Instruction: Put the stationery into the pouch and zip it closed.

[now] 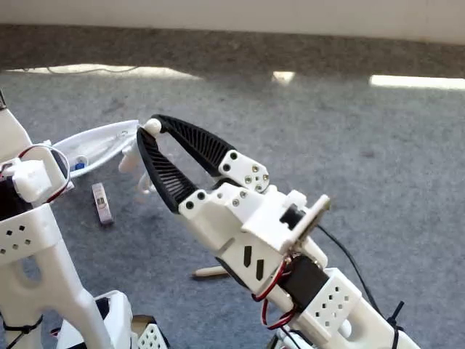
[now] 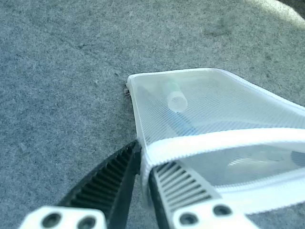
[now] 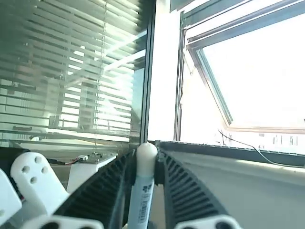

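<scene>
The grey desk (image 2: pixel 57 71) is covered in rough, matt, felt-like cloth. The translucent white mesh pouch (image 2: pixel 214 105) is woven of fine plastic. Smooth plastic is seen on the white marker pen (image 3: pixel 141 200), ribbed matt black plastic on the right end effector (image 3: pixel 146 160).

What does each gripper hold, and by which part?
The left gripper pinches the pouch by its zip edge; the right gripper grips a pen near its white end.

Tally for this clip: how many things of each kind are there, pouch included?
Pouch: 1
Pens: at least 3, one in the right gripper, at least two in the pouch
Small block: 1
Tan stick: 1
Total: at least 6
</scene>
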